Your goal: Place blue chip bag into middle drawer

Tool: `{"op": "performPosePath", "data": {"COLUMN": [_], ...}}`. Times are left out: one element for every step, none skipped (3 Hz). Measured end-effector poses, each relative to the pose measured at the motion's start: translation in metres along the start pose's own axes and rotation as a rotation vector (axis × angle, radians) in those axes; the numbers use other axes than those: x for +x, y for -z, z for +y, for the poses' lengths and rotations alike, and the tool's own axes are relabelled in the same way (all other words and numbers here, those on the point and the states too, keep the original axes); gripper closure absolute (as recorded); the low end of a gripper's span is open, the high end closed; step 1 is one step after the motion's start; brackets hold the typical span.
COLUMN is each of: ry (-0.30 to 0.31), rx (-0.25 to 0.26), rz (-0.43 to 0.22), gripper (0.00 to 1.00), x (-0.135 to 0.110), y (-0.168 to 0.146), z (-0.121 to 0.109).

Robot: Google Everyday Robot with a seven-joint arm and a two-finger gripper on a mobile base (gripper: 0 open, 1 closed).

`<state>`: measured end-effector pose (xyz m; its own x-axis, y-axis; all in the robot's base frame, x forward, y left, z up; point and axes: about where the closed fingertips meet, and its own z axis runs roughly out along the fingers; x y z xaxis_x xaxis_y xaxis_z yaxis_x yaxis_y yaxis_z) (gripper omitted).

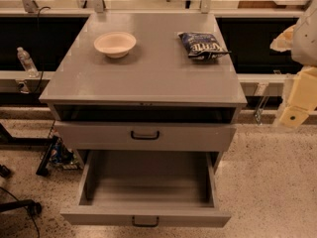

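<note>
The blue chip bag (202, 45) lies flat on the grey cabinet top (148, 78), at its back right. The middle drawer (148, 213), the lowest one with a small black handle, is pulled fully out toward me and is empty inside. My gripper (296, 107) is at the right edge of the view, cream-coloured, right of the cabinet and higher than the bag, touching nothing that I can see. It holds nothing visible.
A cream bowl (115, 43) sits on the cabinet top at the back left. A like drawer front with a black handle (144, 135) is shut above the open one. A water bottle (25, 60) stands at left. Cables and black gear (55, 155) lie on the floor at left.
</note>
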<state>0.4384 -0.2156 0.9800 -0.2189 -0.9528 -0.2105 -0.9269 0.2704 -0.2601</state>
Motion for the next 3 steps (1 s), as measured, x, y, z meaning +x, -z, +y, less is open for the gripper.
{"op": "performPosePath", "data": {"ry": [0.000,-0.020,-0.035], "rx": [0.002,0.009,0.017], "rz": [-0.001,-0.061,-0.160], "gripper": [0.00,0.00,0.00], "x": [0.000,-0.003,-0.011], "y": [0.000,-0.007,-0.021], "z": [0.000,-0.018,-0.054]}}
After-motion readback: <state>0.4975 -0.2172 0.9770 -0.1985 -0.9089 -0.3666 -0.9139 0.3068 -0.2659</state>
